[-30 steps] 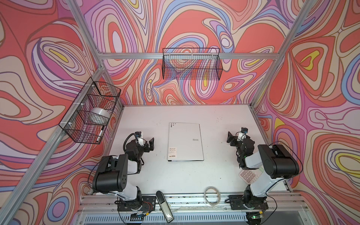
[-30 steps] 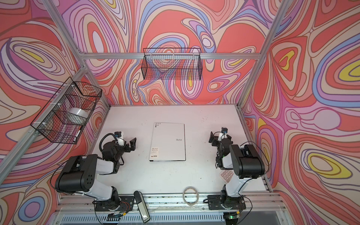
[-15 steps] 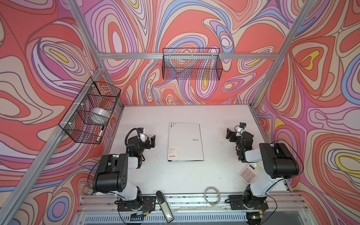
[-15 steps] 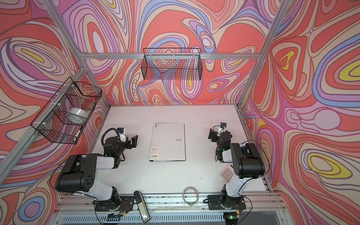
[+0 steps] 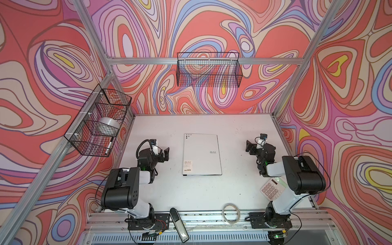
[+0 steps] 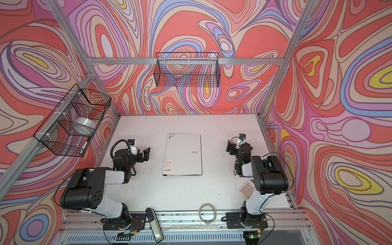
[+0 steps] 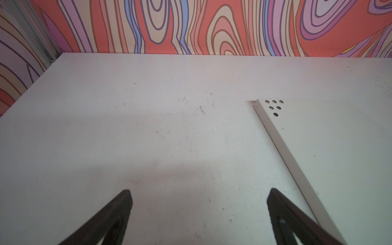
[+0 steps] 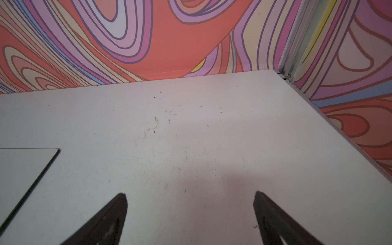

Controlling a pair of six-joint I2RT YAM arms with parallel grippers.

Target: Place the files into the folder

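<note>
White table [image 5: 233, 131], closed folder [image 5: 201, 157] at centre (cover up), calculator [image 5: 269, 188] near right edge

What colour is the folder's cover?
The folder is white-grey with black corner dots, clearest in a top view.

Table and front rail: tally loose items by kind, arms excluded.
folder: 1
calculator: 1
cable coil: 1
black device: 1
Total: 4
</note>
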